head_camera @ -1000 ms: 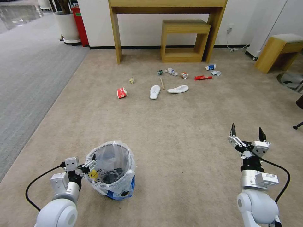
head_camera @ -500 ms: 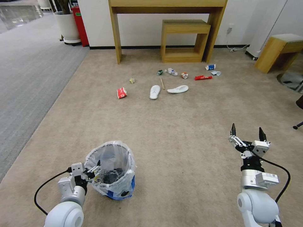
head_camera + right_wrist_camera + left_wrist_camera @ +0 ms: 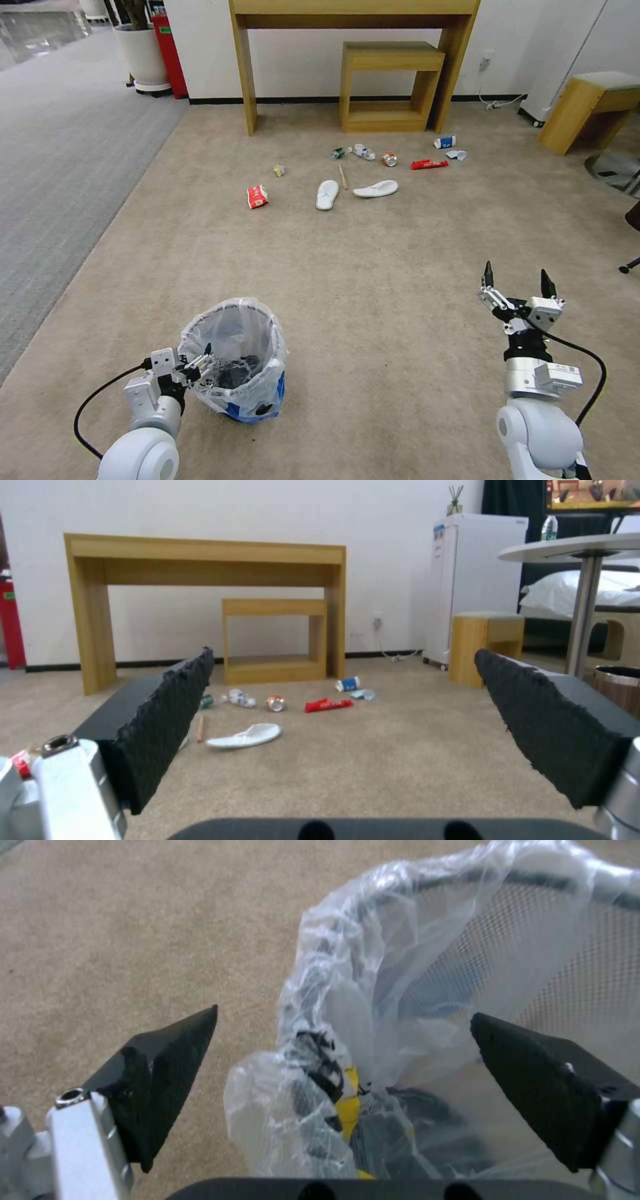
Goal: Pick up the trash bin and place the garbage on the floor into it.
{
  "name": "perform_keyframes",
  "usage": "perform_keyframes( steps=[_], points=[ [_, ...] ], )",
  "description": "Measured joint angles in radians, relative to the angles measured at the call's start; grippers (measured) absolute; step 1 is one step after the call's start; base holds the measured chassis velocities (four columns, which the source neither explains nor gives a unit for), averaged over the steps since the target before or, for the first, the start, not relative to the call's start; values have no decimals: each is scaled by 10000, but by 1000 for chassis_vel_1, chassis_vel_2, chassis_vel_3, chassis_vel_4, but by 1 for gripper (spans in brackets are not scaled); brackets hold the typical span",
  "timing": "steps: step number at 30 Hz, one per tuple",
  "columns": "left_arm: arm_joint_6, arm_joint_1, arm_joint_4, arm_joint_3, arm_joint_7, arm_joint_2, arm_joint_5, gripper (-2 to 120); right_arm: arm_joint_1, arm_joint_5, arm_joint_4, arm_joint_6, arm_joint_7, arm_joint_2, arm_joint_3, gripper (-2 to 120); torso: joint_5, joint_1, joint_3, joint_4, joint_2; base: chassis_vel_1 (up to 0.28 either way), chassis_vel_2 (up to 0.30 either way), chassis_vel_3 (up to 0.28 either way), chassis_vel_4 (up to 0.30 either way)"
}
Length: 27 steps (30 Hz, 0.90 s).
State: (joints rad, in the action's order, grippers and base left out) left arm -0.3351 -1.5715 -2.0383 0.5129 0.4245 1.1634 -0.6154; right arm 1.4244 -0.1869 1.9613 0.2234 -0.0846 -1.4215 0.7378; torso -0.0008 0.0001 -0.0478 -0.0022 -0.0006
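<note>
Here the left gripper (image 3: 201, 361) is held wide open astride the near rim of the bin (image 3: 235, 357), one finger (image 3: 167, 1080) outside, one inside. The right gripper (image 3: 517, 287), open and empty, is parked well apart. Garbage (image 3: 327, 194) is scattered far ahead.

— What's on the floor (image 3: 373, 280)?
— The trash bin (image 3: 235, 360) stands near; far off lie two white slippers (image 3: 327, 195), a red-white carton (image 3: 257, 196) and a red wrapper (image 3: 429, 164).

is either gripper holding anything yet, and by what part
Nothing is held. The left gripper has its jaws open astride the bagged rim of the trash bin, not clamped. The right gripper is open over bare floor.
</note>
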Motion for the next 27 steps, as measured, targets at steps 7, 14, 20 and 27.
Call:
perform_keyframes(
  steps=[7,14,20,27],
  points=[
    [-19,120,203,-62,81,0,-152,100,-23,35,-78,0,12,-27,-12,97,0,0,0,0,0,0,0,0,0],
    [-30,227,339,-87,141,-38,-323,99,-78,118,-206,3,39,-91,-29,97,0,0,0,0,0,0,0,0,0],
    [-47,252,347,-82,188,-93,-424,98,-96,161,-252,13,54,-129,-58,97,0,0,0,0,0,0,0,0,0],
    [-53,258,391,-55,220,-131,-473,98,-123,211,-285,16,60,-166,-103,97,0,0,0,0,0,0,0,0,0]
  ],
)
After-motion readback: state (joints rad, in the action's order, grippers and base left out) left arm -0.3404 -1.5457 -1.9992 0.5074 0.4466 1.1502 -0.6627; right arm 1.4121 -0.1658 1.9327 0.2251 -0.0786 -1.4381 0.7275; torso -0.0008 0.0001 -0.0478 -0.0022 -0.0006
